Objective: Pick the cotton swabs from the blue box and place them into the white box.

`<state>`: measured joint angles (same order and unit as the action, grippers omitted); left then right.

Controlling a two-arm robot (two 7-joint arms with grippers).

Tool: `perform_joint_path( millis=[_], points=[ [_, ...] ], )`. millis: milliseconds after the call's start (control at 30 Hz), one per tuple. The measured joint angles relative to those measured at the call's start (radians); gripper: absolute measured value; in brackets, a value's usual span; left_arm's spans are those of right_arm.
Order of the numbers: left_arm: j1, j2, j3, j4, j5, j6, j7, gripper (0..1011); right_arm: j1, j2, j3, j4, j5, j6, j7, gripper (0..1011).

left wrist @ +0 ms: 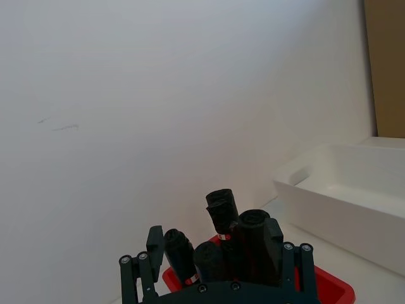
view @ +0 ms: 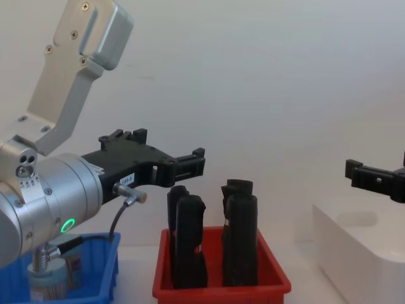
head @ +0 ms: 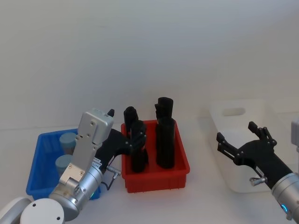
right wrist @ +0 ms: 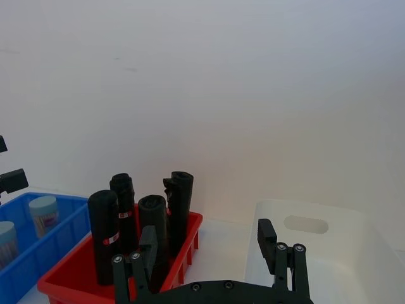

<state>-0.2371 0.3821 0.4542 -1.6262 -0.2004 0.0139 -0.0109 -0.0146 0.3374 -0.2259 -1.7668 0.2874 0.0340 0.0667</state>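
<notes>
Blue-capped cotton swabs [head: 68, 141] are stood upright in the blue box [head: 36, 161], white desk [head: 201, 200], bare wall [head: 140, 46]; left pincer [view: 168, 145], right pincer [head: 237, 134] spread.

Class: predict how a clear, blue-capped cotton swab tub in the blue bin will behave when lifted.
The clear cylindrical cotton swab tub looks like hard smooth plastic: probably stiff but slippery. Filled with thin sticks, it is likely light. Its round side may roll if tipped.

Both arms are reaching forward. Left gripper [left wrist: 214, 244] is hovering raised with its 2 fingers spread wide, gripping nothing. Right gripper [head: 237, 133] is hovering level, its 2 fingers spread too.
</notes>
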Motion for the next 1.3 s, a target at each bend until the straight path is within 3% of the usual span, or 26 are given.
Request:
perform_joint_path(
  millis=[1300],
  points=[
    [0.000,0.000,0.000,0.000,0.000,0.000,0.000,1000,0.000,0.000,0.000,0.000,0.000,0.000,0.000,1001]
  ],
)
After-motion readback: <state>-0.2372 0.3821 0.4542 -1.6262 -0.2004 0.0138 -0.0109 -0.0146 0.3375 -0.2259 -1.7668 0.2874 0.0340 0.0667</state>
